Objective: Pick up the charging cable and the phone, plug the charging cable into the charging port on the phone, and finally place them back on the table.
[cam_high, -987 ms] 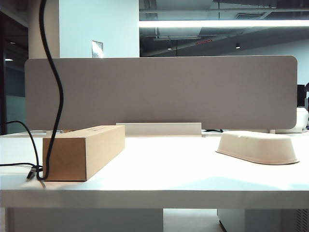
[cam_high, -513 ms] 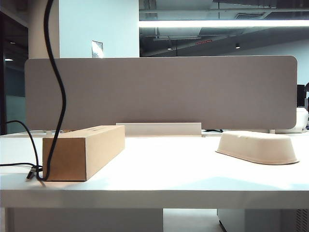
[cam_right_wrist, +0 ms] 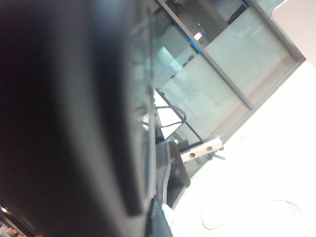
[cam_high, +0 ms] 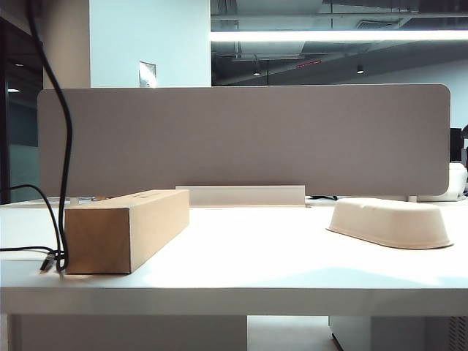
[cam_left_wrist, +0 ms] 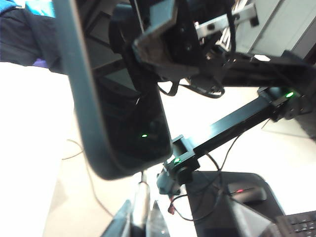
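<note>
Left tool point(cam_left_wrist: 140, 224) pinches the charging cable point(cam_left_wrist: 140, 197) (silvery plug) by the glossy black phone point(cam_left_wrist: 123, 123), clamped in right tool point(cam_left_wrist: 148, 49).

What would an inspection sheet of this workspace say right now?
Surface: white table, brightly lit.
Job's things: phone held aloft; charging cable with its silvery plug at the phone's end, cannot tell if seated.
Clutter: cardboard box on the left, bowl on the right.
Grippers: left gripper shut on the plug; right gripper shut on the phone; both above the exterior view.
Cables: charging cable hangs beside the box, far end on the table.
Surroundings: grey partition behind.
</note>
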Motion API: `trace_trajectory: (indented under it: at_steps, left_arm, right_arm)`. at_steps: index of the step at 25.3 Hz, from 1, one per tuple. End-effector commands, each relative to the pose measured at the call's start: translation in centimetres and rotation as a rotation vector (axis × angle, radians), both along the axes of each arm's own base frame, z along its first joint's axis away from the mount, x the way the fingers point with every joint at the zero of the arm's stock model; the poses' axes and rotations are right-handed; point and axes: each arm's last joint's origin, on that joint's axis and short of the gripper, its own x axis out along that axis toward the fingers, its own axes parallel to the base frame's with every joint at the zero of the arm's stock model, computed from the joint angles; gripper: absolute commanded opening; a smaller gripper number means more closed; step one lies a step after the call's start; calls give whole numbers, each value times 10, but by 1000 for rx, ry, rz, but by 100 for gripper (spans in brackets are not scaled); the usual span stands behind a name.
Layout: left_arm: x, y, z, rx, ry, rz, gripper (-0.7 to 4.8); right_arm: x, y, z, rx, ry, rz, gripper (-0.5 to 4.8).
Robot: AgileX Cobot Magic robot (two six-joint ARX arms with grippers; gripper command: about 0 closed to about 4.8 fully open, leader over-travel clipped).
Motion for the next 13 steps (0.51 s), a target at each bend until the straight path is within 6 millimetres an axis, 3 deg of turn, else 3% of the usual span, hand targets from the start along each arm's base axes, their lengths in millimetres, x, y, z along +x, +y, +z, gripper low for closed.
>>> trace_trajectory:
  at_steps: [1,13]
  left_arm:
    - [2,1,5,-22,-18,13,-6]
    - [-4,-9,6,-27,1,-14,-6]
  right_arm:
    - [-4,1,4,-17,-57,40,-2]
    - [-3,1,4,-15,-56,32,-2]
